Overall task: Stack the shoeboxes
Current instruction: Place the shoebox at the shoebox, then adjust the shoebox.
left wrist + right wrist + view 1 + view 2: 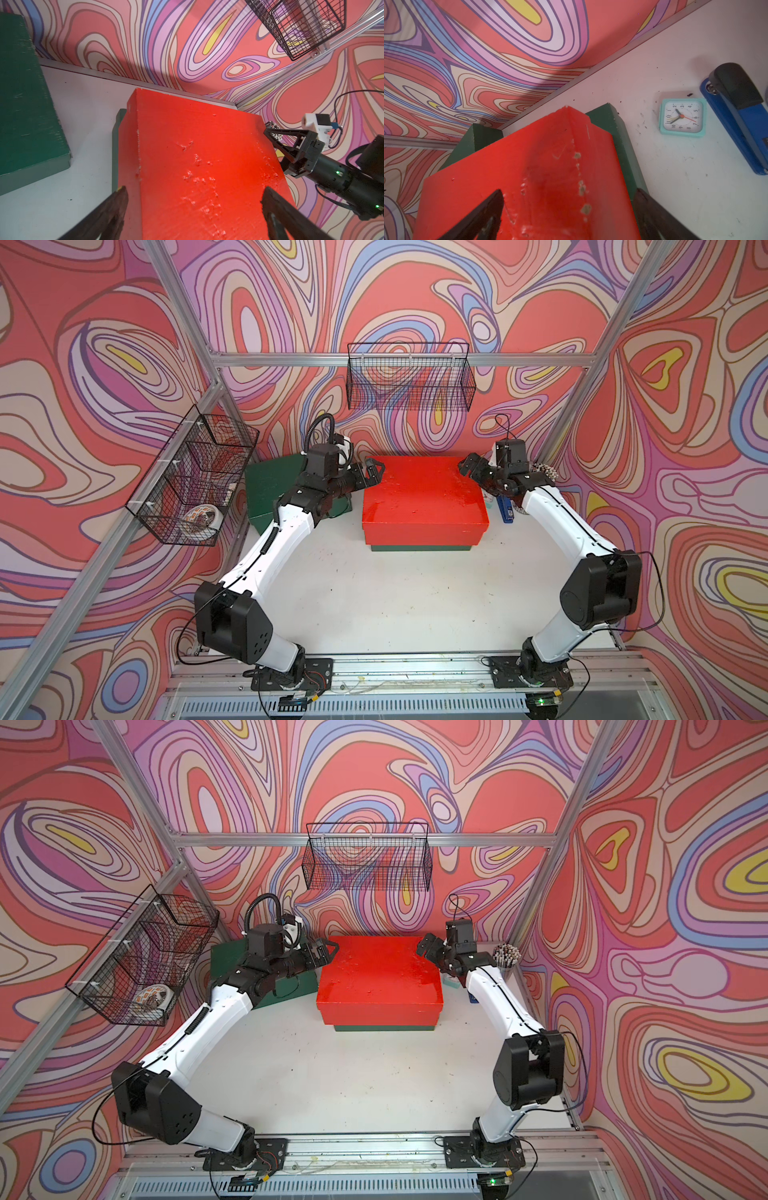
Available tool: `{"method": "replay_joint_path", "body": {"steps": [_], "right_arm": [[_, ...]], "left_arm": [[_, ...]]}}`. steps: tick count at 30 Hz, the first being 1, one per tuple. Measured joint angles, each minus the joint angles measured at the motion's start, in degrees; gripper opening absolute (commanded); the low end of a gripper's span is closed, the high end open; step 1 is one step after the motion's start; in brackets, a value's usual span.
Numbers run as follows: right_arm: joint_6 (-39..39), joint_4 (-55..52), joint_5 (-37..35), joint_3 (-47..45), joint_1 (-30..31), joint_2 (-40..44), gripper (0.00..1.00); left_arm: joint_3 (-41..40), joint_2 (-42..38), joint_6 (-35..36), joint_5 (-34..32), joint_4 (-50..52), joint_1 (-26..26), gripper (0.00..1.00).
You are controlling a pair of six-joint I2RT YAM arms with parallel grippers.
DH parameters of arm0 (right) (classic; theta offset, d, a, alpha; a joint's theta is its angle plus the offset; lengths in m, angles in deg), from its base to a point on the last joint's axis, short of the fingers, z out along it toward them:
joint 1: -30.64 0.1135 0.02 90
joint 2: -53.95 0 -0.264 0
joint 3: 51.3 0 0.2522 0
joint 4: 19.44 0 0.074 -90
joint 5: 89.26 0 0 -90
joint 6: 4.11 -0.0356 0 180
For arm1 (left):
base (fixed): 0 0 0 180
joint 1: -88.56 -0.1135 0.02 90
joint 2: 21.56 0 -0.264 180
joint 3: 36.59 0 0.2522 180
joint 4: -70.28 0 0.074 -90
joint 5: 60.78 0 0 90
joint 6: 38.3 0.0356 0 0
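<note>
We see the red shoebox (424,493) just above the middle of both top views. It lies squarely on a dark green shoebox (419,548), of which only a thin strip shows below the red lid's near edge. A second green shoebox (270,485) sits on the white table (395,605) left of that stack, turned at an angle and partly behind our left arm. The left wrist view shows a strip of bare table between it and the stack.

Our left gripper (375,472) hovers at the upper left corner of the red lid, jaws spread wide and clasping nothing. In its wrist view one finger (112,207) lies outside the lid's side and the other over the lid. Our right gripper (467,466) is at the upper right corner, likewise released, its jaws astride that corner in the right wrist view. Whether either touches the cardboard we cannot tell.

Right of the stack lie a small turquoise alarm clock (682,118) and a blue stapler (737,116), with a cup of pens (507,955) behind them. Two black wire baskets hang on the walls, one at upper centre (409,377) and one at the left (191,477).
</note>
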Motion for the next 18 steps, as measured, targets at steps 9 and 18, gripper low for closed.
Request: {"method": "replay_joint_path", "body": {"steps": [9, 18], "right_arm": [[0.79, 1.09, -2.78, -9.75, -0.04, 22.69, 0.98], [-0.61, 6.82, 0.72, -39.17, -0.04, 50.6, 0.98]], "left_arm": [[-16.96, -25.2, 0.57, 0.04, -2.08, 0.07, 1.0], [-43.45, -44.28, -0.35, 2.51, -3.3, 0.07, 1.0]]}}
